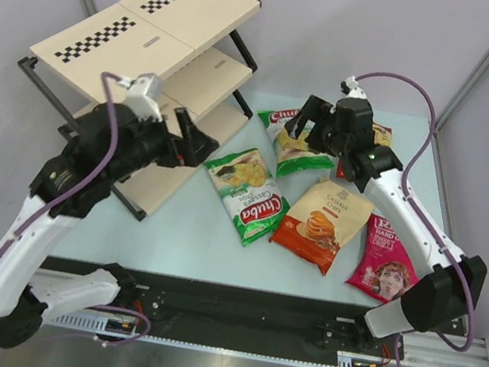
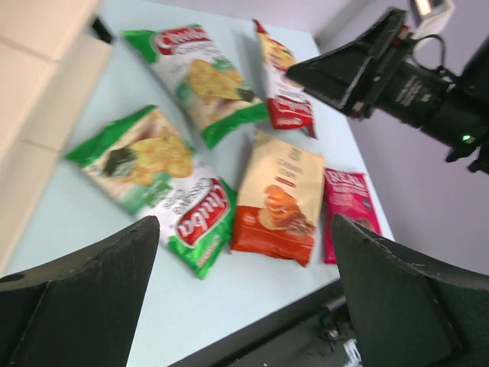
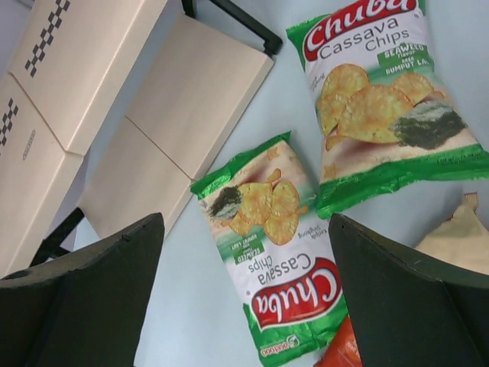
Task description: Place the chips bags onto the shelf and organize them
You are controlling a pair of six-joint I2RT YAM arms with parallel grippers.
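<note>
Chips bags flat on table (image 1: 215, 253), centre-right of top view; none on shelf (image 1: 160, 12), upper left, that I can see. My left gripper (image 1: 199, 144) spread wide, empty, near lower Chuba bag (image 1: 247, 193). Right gripper (image 1: 298, 129) also wide, empty, above upper Chuba bag (image 1: 298, 150); likely lining up first pick.

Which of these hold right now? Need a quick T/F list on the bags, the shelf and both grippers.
1. No bag shows on the shelf. True.
2. The left gripper is shut on a bag. False: it is open and empty.
3. The orange cassava bag lies between the near Chuba bag and the magenta bag. True.
4. The right gripper grips the magenta bag. False: it is open above the far Chuba bag.
5. The two Chuba bags are stacked. False: they lie apart on the table.
</note>
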